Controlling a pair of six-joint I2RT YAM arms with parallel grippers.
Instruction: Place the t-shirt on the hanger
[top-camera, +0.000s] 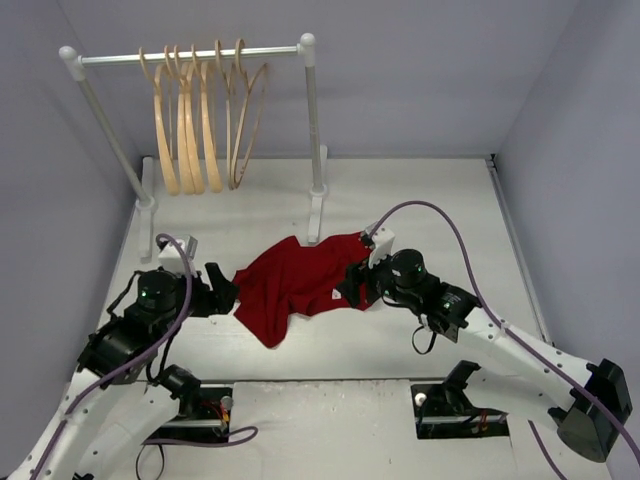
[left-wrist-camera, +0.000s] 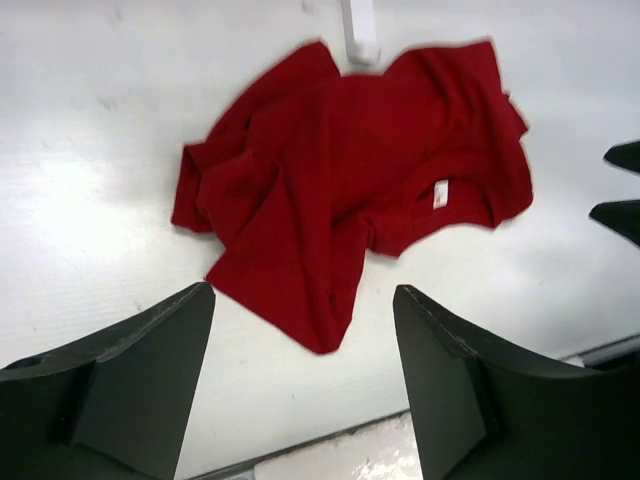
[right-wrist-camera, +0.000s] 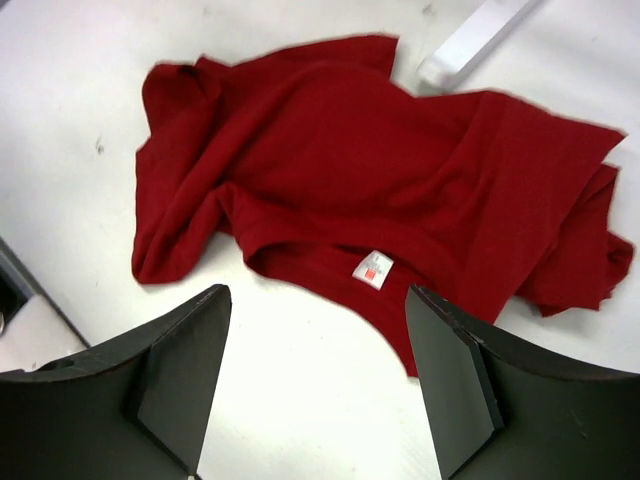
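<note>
While left tool (top-camera: 222, 290) and right tool (top-camera: 352, 285) gape empty either side, crumpled dark-red soft cloth t-shirt (top-camera: 300, 280) lies on white worktop (top-camera: 420, 200); limp, light, likely to bunch, best pinched at collar (right-wrist-camera: 300, 262) near white label (right-wrist-camera: 372, 269)

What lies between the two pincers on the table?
The crumpled red t-shirt, seen in the top view, between the left pincer and the right pincer.

Bright, even light — soft shadows, mild blur
</note>
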